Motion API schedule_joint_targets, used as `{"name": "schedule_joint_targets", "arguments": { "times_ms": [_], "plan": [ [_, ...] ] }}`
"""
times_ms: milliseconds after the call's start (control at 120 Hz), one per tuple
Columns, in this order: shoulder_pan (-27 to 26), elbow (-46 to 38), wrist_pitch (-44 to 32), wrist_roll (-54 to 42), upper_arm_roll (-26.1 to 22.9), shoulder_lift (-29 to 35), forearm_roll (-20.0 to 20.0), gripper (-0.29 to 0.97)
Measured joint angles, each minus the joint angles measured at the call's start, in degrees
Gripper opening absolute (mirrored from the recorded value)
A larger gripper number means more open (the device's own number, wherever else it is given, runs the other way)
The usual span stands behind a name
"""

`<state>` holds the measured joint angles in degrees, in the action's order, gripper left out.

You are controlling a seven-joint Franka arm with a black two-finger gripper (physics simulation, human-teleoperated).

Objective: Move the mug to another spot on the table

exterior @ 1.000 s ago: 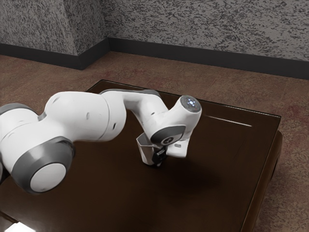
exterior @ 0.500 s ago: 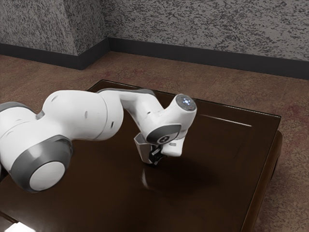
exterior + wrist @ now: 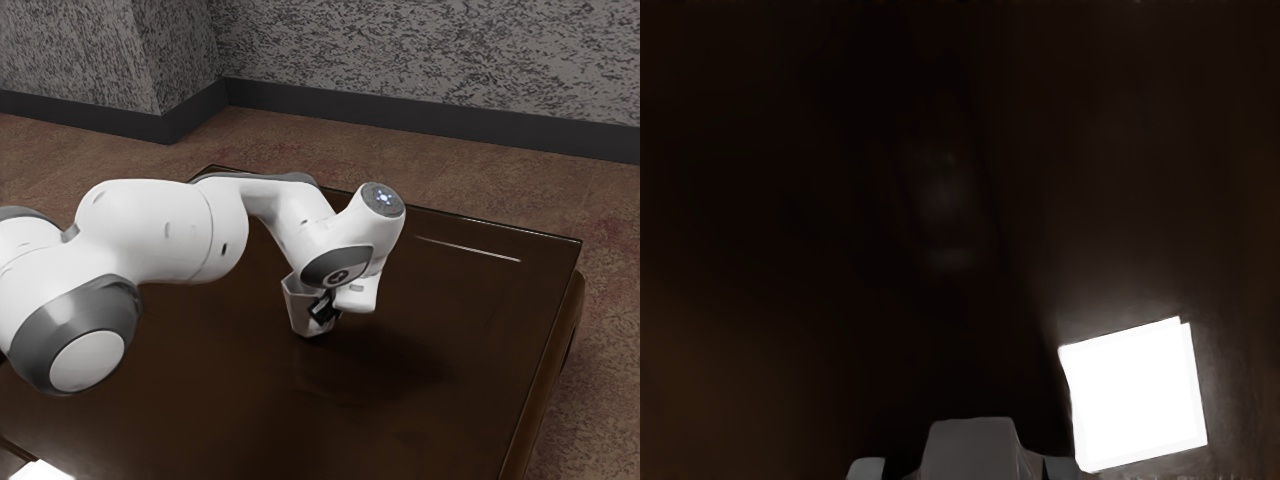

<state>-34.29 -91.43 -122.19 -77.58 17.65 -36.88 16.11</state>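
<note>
Side view of a simulated room: shows a white robot arm (image 3: 170,240) coming in from the exterior view's left and bending down over a dark, glossy brown table (image 3: 480,330); ends in a small black claw (image 3: 322,313) tucked under the white hand, pointing down, close above the table top; places a pale grey mug (image 3: 298,308) right against the claw, on the claw's side toward the exterior view's left, upright with its open mouth up; hides most of the claw behind the hand and the mug's wall, so cannot tell whether the claw is spread apart or clamped on the mug; cannot tell either whether the mug's base rests on the table or sits just clear of it; shows a soft dark shadow on the table past the claw toward the exterior view's right; sets a brown floor (image 3: 120,150) and a speckled grey wall (image 3: 450,50) well beyond the claw.

Wrist view: looks from the hand onto the dark table (image 3: 790,250); catches a blurred pale grey shape, the mug (image 3: 973,450), right at the claw; picks up a bright white square patch (image 3: 1135,395) on the table top, just beside the mug.
</note>
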Motion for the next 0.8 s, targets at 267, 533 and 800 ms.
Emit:
{"name": "schedule_joint_targets", "arguments": {
  "times_ms": [267, 533, 800],
  "plan": [
    [-0.6, -2.3, -0.1, 0.8, 2.4, 4.0, 0.7, 0.02],
    [-0.8, -7.6, -0.7, 3.2, 6.7, 5.9, 3.4, -0.07],
    [-0.7, -8.5, 0.8, 6.5, 8.2, 4.2, 7.4, -0.08]
  ]
}}
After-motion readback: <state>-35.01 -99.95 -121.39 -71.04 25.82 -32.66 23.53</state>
